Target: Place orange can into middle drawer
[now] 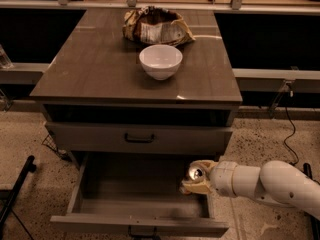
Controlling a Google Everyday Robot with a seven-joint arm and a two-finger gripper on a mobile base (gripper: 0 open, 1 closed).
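The middle drawer (75,196) is the lowest, deep grey drawer of the cabinet and is pulled open, with its dark handle at the bottom edge. My gripper (198,178) reaches in from the right over the drawer's right rear corner. It is shut on the orange can (195,173), whose silver top faces the camera. The can's body is mostly hidden by the fingers (202,186). The can hangs above the drawer floor, close to the right wall.
A white bowl (160,61) and a crumpled snack bag (156,27) sit on the cabinet top (90,69). The black-handled drawer (139,138) above is closed. A black cable (289,129) hangs at the right. A dark stand leg (17,191) lies at the left.
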